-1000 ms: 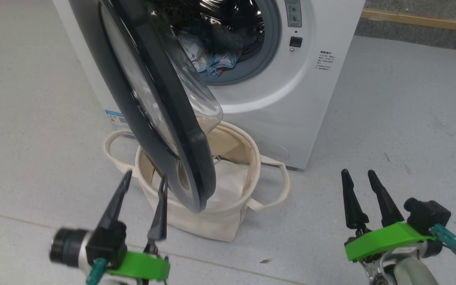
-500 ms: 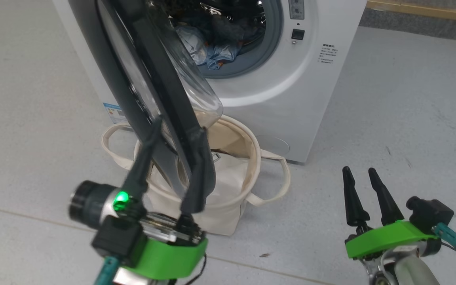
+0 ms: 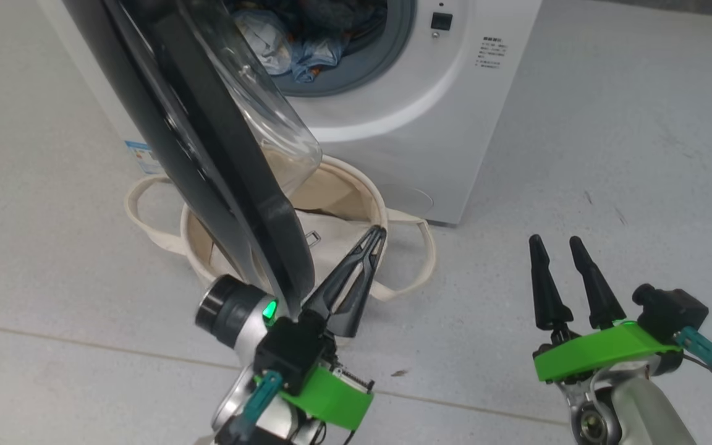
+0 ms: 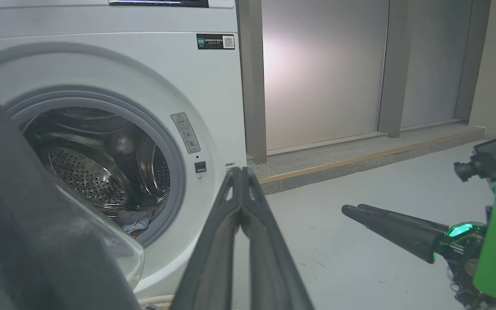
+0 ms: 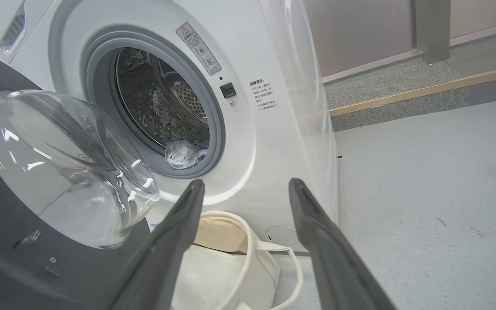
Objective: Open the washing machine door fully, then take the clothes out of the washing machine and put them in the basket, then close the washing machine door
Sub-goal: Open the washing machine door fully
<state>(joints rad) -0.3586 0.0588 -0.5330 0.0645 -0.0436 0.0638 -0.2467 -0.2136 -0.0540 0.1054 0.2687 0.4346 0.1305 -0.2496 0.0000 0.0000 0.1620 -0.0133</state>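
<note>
Right: the white box-shaped front-loading washing machine (image 3: 393, 123) stands ahead on the floor. Its large round door, glossy black rim with a clear glass bulge (image 3: 220, 185), is part-open, edge-on to the robot and overhanging the cream canvas soft-sided basket (image 3: 337, 188). The light blue printed clothes (image 3: 306, 59) sit at the drum mouth. Left claw (image 3: 377, 233): fingers pressed together, empty, just beside the door's lower edge on the glass side, with the door to its left. Right claw (image 3: 554, 241): fingers apart, empty, well off right. Left arm is nearer. My read: sweep the door leftward to open it fully.
</note>
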